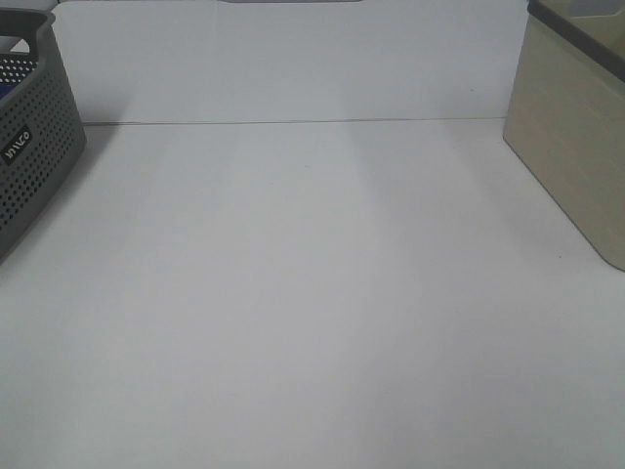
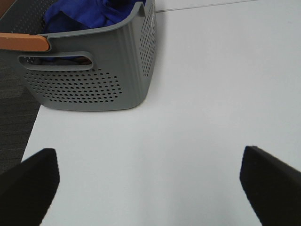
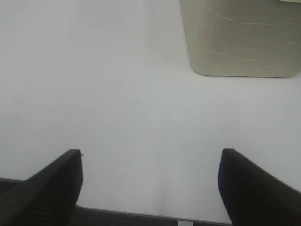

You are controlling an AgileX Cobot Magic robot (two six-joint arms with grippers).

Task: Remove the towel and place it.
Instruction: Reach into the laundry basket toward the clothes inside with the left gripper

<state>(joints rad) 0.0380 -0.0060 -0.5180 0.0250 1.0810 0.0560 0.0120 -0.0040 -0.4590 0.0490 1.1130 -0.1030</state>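
Note:
The royal-blue towel [image 2: 89,14] lies bunched inside a grey perforated basket [image 2: 94,75] in the left wrist view. In the exterior high view the basket [image 1: 29,147] stands at the far left edge, with a sliver of blue towel [image 1: 6,90] showing inside. My left gripper [image 2: 150,188] is open and empty, well short of the basket, over the white table [image 2: 211,94]. My right gripper [image 3: 150,188] is open and empty near the table's front edge. Neither gripper shows in the exterior high view.
A beige box with a dark rim [image 1: 576,127] stands at the right edge; it also shows in the right wrist view [image 3: 240,37]. An orange handle [image 2: 23,42] sits on the basket's rim. A white wall [image 1: 293,59] backs the table.

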